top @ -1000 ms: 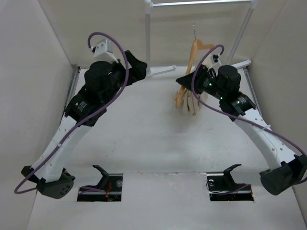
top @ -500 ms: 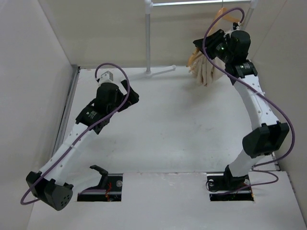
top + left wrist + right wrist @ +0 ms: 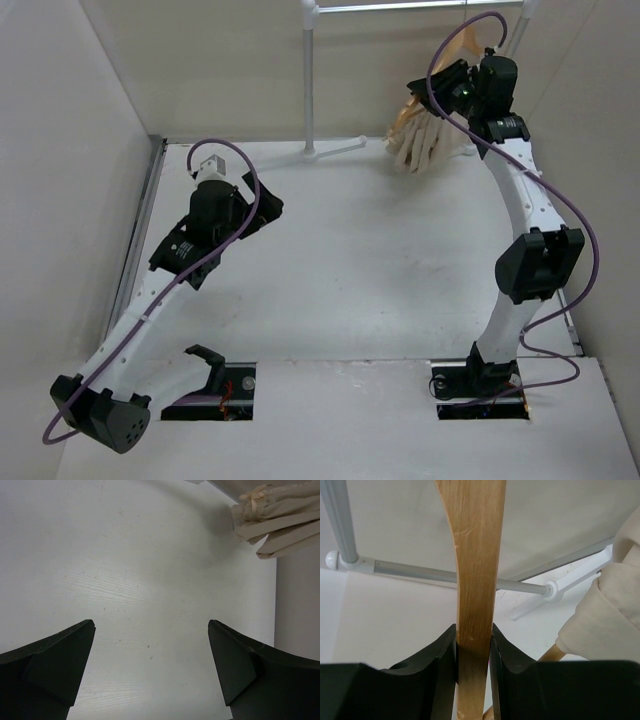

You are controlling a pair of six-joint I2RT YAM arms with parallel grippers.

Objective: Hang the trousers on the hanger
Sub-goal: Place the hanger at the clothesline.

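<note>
The wooden hanger (image 3: 462, 42) hangs high at the back right, with the cream trousers (image 3: 425, 145) draped over its lower bar. My right gripper (image 3: 432, 88) is shut on one sloping arm of the hanger (image 3: 475, 570), both fingers pressed against the wood. The trousers (image 3: 607, 610) bulge at the right of that view. My left gripper (image 3: 268, 210) hovers low over the table at the left, open and empty (image 3: 151, 625). From there the trousers (image 3: 280, 520) show far off at the upper right. The hanger's hook is hidden.
The white rack stands at the back: an upright pole (image 3: 308, 80), a top bar (image 3: 420, 6) and a slanted right pole (image 3: 512, 50). Its base bar (image 3: 445, 575) runs behind the hanger. Beige walls close in the left, back and right.
The right arm has moved back, high above the table, to near the rack's top bar, carrying hanger and trousers. The left arm has drawn back toward the near left, still open.
</note>
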